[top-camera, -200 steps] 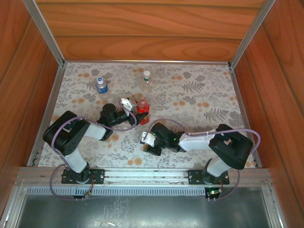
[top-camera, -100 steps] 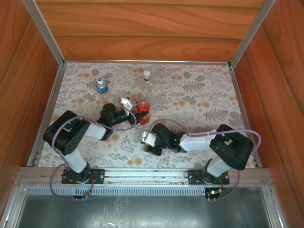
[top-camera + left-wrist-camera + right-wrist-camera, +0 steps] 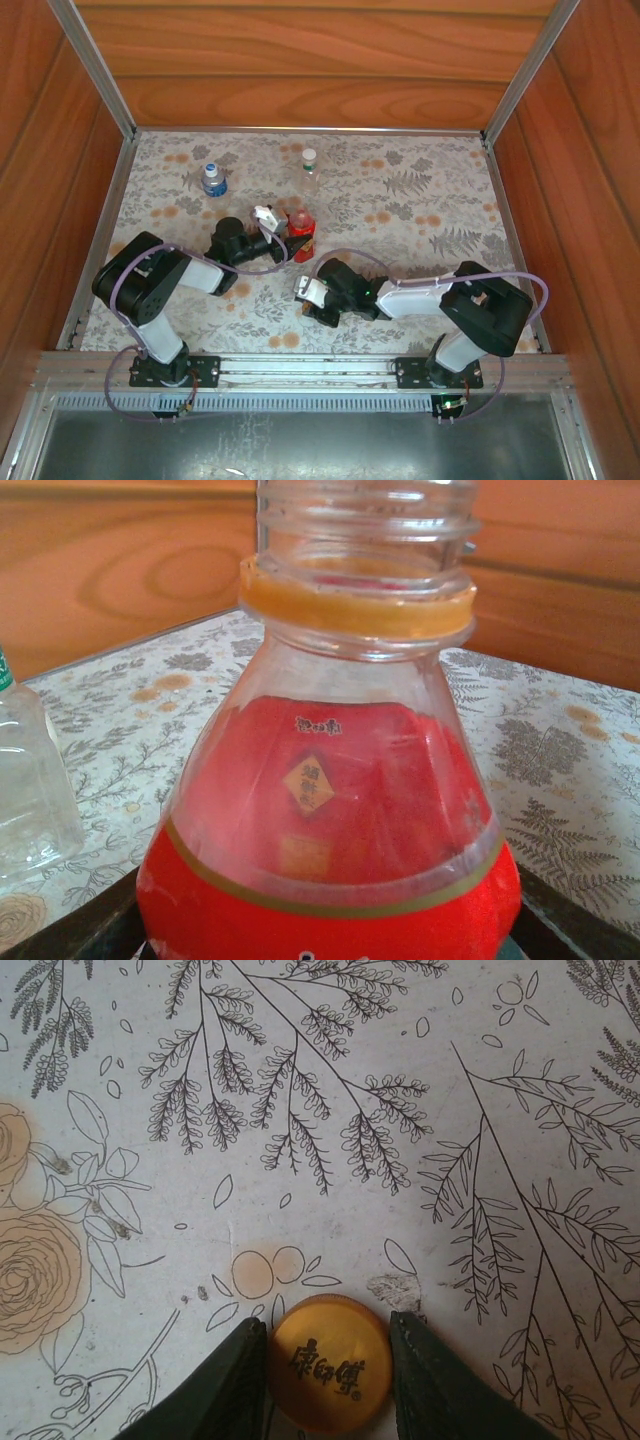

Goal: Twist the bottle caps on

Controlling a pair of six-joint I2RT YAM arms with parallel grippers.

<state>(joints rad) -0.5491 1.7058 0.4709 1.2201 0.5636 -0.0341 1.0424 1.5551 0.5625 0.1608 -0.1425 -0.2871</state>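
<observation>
- wood-panelled walls, flowered worktop point(image 3: 430, 200). why is the red bottle point(image 3: 301, 230) gripped mid-worktop?
- left fingers point(image 3: 284, 240) clamp its body so the open neck stands upright and can't spin.
- and the orange cap point(image 3: 330, 1378)?
- flat on the worktop, nearer. right fingers point(image 3: 225, 1390) sit narrowed against both sides, likely to lift it.

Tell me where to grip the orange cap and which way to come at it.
Take the orange cap by its round side wall, across the full width, coming straight down from above. It lies flat on the tablecloth with its printed top up, so only the rim offers two opposing faces. The right gripper has its jaws against it on both sides, which looks like the right hold.
</observation>
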